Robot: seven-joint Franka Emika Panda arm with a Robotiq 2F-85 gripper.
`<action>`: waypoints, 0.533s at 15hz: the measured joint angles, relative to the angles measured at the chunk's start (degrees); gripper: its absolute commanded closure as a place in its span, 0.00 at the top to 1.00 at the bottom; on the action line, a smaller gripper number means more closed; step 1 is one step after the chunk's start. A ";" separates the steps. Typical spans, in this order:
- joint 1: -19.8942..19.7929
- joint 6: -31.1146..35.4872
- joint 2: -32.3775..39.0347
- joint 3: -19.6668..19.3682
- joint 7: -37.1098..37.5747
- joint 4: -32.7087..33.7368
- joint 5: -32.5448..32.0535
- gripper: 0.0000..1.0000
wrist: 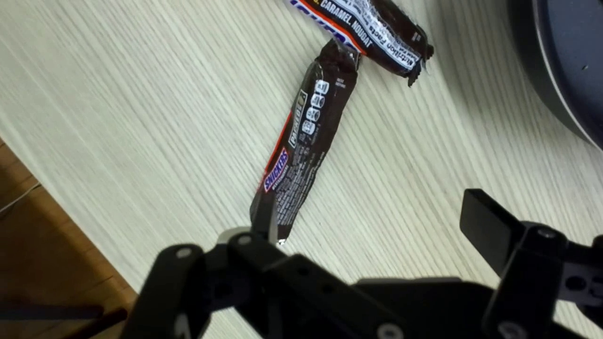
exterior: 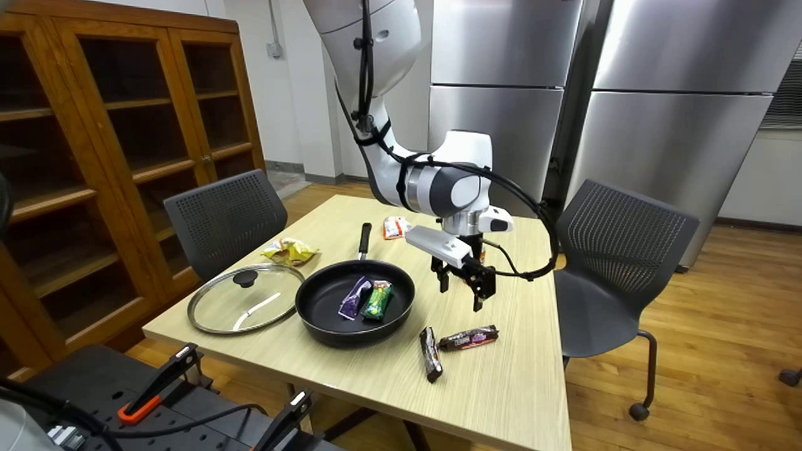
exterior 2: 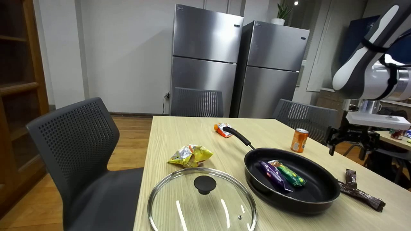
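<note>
Hovering over the worktop [exterior: 514,382] near a Snickers bar [wrist: 304,146] and a second brown-wrapped bar [wrist: 370,32] touching it, the end effector [exterior: 461,297] holds its empty jaws wide apart.

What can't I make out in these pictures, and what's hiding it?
Orange drink can: mostly hidden behind the black two-fingered gripper in an exterior view.
Round transparent glass lid: near rim cut off by an exterior view's bottom edge.
Round black frying pan: mostly cut off by the wrist view's top and right edges.
Lower brown Snickers bar: fine print too blurred, wrist view.
</note>
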 measured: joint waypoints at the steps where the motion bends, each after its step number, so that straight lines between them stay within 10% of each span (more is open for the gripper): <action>1: -0.25 0.01 0.86 -0.01 0.69 0.55 0.71 1.00; 8: -2.25 0.02 5.98 0.01 5.15 4.53 6.48 1.00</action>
